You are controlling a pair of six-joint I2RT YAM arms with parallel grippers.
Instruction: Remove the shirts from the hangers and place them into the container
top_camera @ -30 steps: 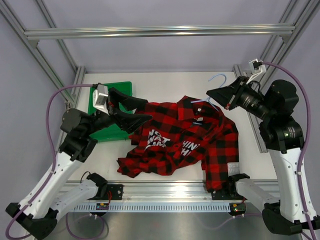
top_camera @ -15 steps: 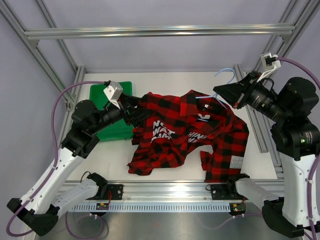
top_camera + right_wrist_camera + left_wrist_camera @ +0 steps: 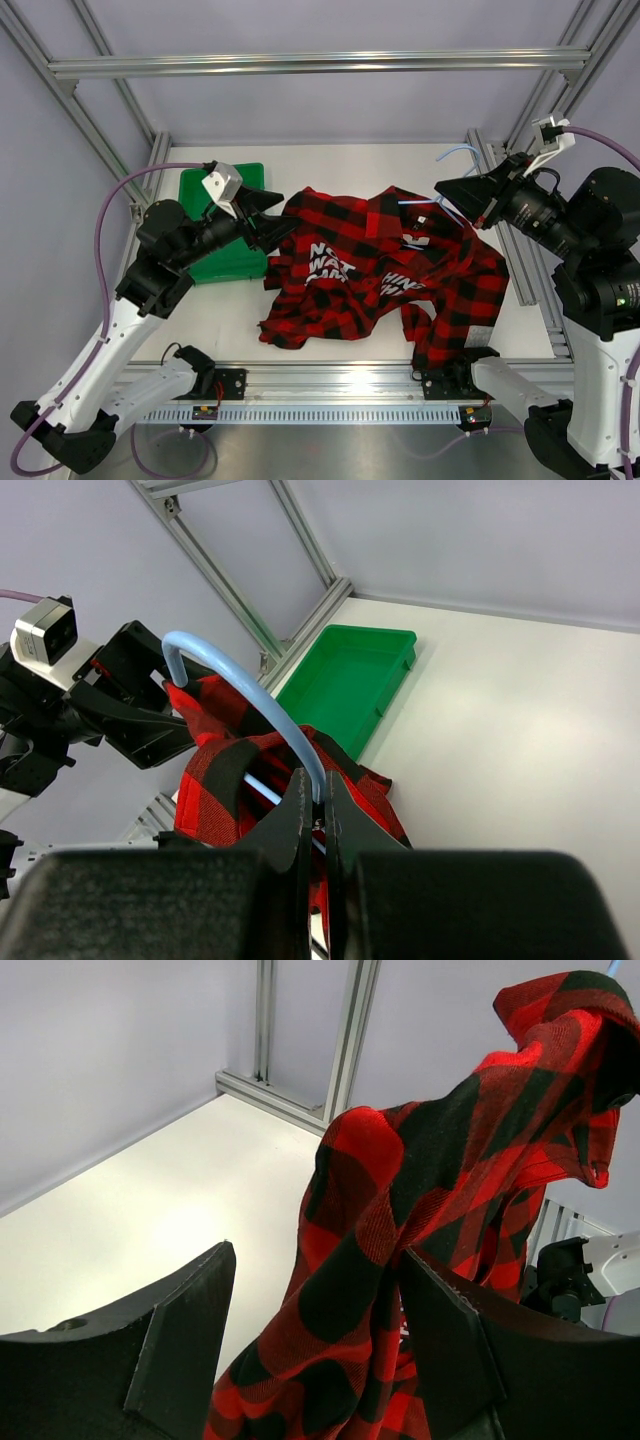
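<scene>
Shirt [image 3: 385, 265] shifted right, apparently beside green tray [image 3: 232, 266]

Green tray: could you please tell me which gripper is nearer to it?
Left. The left gripper is open beside the green tray, at the shirt's edge; the right gripper is far across the table, shut on the blue hanger.

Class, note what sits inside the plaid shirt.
The light-blue hanger: its hook sticks out above the cloth, pinched in the shut right gripper. Most of its triangle is hidden under the shirt fabric.
</scene>
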